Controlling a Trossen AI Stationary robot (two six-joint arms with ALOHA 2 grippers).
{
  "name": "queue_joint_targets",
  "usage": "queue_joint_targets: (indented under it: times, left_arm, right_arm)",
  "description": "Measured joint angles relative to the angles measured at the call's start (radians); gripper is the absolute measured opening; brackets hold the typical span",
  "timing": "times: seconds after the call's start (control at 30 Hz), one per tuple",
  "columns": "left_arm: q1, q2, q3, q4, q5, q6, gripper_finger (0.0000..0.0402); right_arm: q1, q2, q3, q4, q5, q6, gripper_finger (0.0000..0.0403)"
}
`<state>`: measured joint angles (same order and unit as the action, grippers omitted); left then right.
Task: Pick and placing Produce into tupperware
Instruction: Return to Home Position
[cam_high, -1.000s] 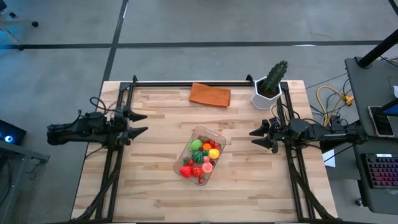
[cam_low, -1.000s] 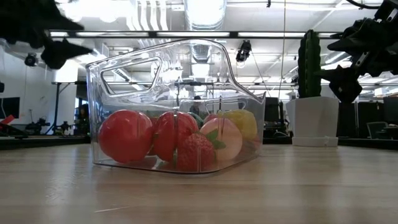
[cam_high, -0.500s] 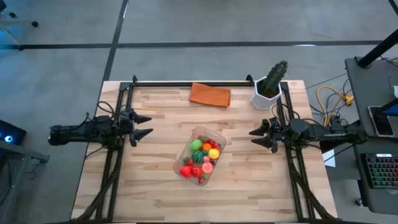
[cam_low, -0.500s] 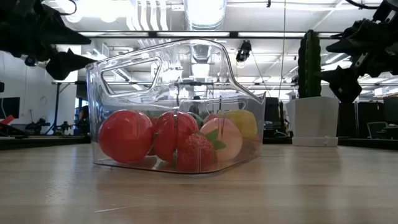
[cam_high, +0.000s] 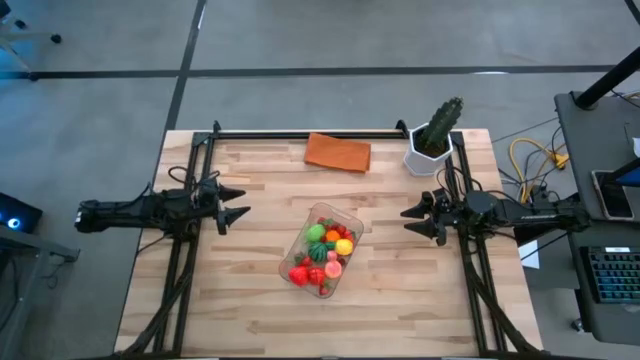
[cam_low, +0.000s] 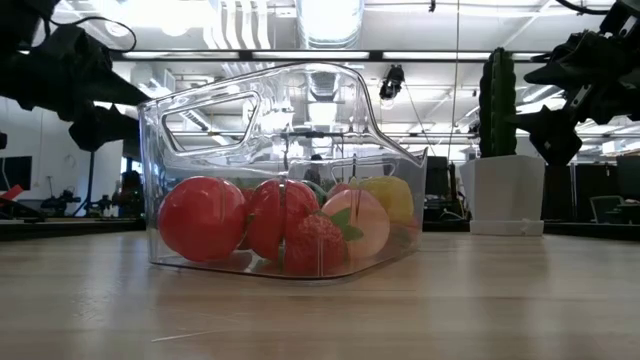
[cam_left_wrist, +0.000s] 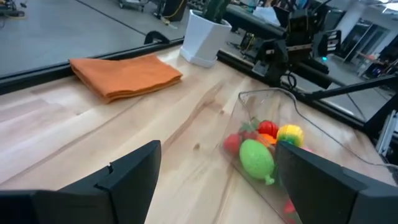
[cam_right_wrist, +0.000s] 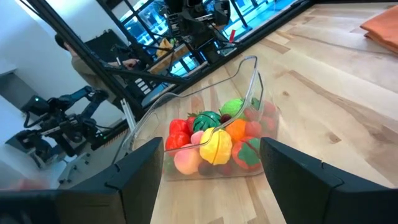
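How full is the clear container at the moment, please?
Partly full. The tupperware holds a pile of produce, red, green, yellow and orange; in the low view it fills only the lower part of the walls.

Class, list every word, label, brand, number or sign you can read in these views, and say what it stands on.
None can be read.
The tupperware, white pot, orange cloth, left gripper and right gripper show no print.
The keyboard beside the table and the blue-lit equipment in the room behind are too small or blurred to read.
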<state>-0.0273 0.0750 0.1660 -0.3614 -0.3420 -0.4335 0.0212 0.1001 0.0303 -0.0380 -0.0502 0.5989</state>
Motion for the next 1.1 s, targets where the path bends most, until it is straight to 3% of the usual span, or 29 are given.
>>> queue_joint_targets:
  times: [1.1]
  left_arm:
    - [0.0, 0.055, -0.054, 0.019, 0.0, 0.0, 0.03]
  right_arm:
    - [0.0, 0.0, 0.0, 0.0, 0.0, 0.0, 0.0258]
